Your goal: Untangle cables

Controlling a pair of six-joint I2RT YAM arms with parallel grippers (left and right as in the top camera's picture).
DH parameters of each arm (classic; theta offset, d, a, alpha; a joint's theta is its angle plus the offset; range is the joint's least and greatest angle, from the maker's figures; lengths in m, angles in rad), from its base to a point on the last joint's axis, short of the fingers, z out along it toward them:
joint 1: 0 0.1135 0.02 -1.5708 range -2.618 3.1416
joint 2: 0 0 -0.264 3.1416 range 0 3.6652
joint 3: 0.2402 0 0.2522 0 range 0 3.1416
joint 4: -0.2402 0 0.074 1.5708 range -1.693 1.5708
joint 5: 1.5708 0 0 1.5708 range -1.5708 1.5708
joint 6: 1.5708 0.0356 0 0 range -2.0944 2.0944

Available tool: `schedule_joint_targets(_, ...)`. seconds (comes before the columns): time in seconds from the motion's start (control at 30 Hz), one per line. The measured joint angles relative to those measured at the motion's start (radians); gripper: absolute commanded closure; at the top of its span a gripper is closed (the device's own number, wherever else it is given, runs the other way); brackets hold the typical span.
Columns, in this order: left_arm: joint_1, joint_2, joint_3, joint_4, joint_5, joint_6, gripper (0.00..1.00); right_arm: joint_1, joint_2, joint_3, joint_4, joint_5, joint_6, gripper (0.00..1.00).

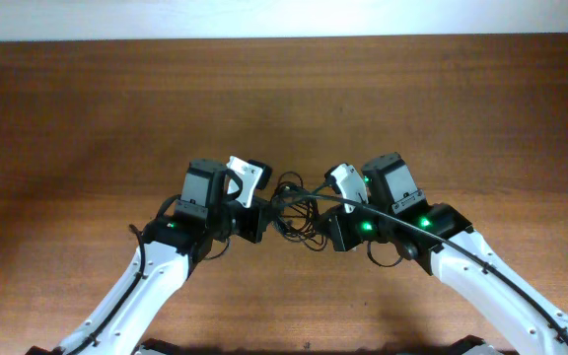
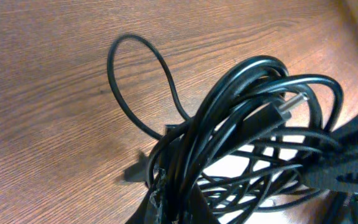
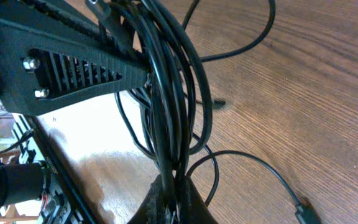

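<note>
Two arms meet at the middle of the wooden table [image 1: 284, 99]. The left gripper [image 1: 266, 209] and the right gripper [image 1: 326, 215] each clench the bunched black cables [image 1: 295, 204], a tangled knot of loops held between them.

Cables [image 2: 241, 124]: strand count unreadable in knot. Left end effector [image 2: 166, 208], right end effector [image 3: 173, 202]: fingertips cropped by bottom edge, mostly cable-covered. Overhead: strands too small.
</note>
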Motion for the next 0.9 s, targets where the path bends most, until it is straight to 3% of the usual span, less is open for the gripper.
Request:
schedule_joint_targets(0.17, -0.004, 0.0, 0.001, -0.006, -0.171, -0.037, 1.0, -0.056, -0.142, 0.068, -0.095, -0.02, -0.001, 0.96)
schedule_joint_targets(0.33, -0.021, -0.023, 0.021, -0.024, -0.343, -0.297, 1.0, -0.177, -0.317, 0.076, -0.209, 0.075, 0.053, 0.96)
schedule_joint_targets(0.43, -0.02, -0.022, 0.021, -0.039, -0.46, -0.524, 1.0, -0.227, -0.319, 0.081, -0.326, 0.261, 0.195, 0.75)
schedule_joint_targets(0.5, 0.0, -0.02, 0.019, -0.034, -0.504, -0.6, 1.0, -0.243, -0.286, 0.085, -0.349, 0.323, 0.235, 0.69)
schedule_joint_targets(0.57, 0.001, -0.019, 0.019, -0.019, -0.504, -0.638, 1.0, -0.243, -0.196, 0.086, -0.346, 0.306, 0.257, 0.5)
schedule_joint_targets(0.7, 0.0, -0.018, 0.019, -0.018, -0.492, -0.61, 1.0, -0.243, -0.076, 0.086, -0.302, 0.18, 0.248, 0.43)
schedule_joint_targets(0.77, 0.0, -0.018, 0.019, -0.016, -0.468, -0.599, 1.0, -0.235, -0.025, 0.086, -0.289, 0.128, 0.249, 0.32)
schedule_joint_targets(0.9, 0.001, -0.018, 0.019, 0.025, -0.349, -0.494, 1.0, -0.158, 0.034, 0.087, -0.137, 0.055, 0.251, 0.21)
